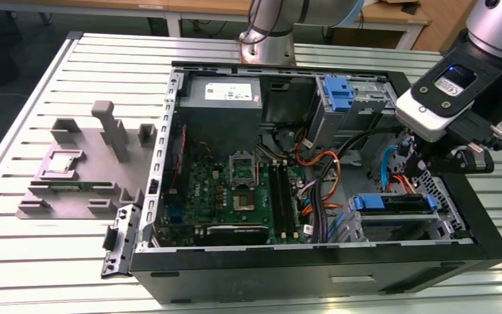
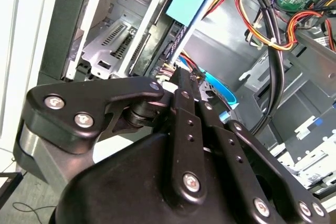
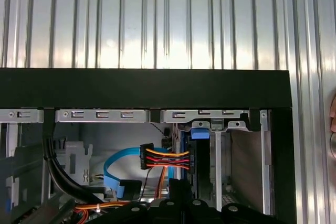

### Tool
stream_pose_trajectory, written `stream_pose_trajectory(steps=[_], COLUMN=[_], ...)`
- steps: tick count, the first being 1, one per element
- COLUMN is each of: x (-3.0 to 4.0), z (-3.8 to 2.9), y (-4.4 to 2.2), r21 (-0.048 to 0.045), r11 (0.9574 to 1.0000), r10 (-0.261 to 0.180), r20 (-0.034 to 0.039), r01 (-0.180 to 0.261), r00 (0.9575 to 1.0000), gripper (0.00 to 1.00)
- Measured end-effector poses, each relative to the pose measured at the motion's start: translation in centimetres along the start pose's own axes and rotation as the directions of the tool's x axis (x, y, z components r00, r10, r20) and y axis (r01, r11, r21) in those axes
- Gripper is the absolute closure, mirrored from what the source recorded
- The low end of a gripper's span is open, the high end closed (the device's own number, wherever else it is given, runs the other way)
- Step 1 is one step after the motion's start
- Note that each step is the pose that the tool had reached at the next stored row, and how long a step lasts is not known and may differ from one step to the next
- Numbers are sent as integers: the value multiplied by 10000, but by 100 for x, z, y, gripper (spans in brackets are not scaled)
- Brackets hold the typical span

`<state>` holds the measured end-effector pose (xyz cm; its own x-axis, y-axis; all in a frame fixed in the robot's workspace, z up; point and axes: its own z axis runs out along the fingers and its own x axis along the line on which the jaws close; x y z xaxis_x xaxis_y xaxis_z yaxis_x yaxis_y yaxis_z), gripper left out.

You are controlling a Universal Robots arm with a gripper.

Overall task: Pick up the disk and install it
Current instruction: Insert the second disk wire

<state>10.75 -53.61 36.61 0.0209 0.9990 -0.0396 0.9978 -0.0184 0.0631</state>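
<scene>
The disk (image 3: 201, 161) stands on edge in a narrow metal bay by the case's black wall, with its blue caddy tab (image 3: 200, 132) at the far end. In the second wrist view its dark edge (image 2: 177, 38) runs up to the same blue tab (image 2: 185, 3). My gripper (image 2: 178, 74) sits right at the disk's near end with its fingers drawn together; I cannot make out whether anything is pinched between them. It also shows in the first wrist view (image 3: 177, 187), and in the exterior view (image 1: 421, 167) it hangs over the case at about the height of its top rim, on the exterior view's right.
The open computer case (image 1: 321, 258) lies on a slotted metal table (image 1: 50, 261). Inside are a power supply (image 1: 225, 95), a motherboard (image 1: 233, 190), orange and red cables (image 3: 165, 158), and another blue-fronted bay (image 1: 391, 204). A grey fixture (image 1: 85, 163) stands on the exterior view's left.
</scene>
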Motion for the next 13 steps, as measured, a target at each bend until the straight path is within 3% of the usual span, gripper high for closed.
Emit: stream_pose_trajectory(steps=[5, 13], x=[11, 22], z=[-41, -161], y=[2, 9], r21=[-7, -18], r11=[10000, 10000], r10=[0, 1], r20=[-2, -2], r01=[0, -1], r00=[10000, 10000], gripper=[90, 90])
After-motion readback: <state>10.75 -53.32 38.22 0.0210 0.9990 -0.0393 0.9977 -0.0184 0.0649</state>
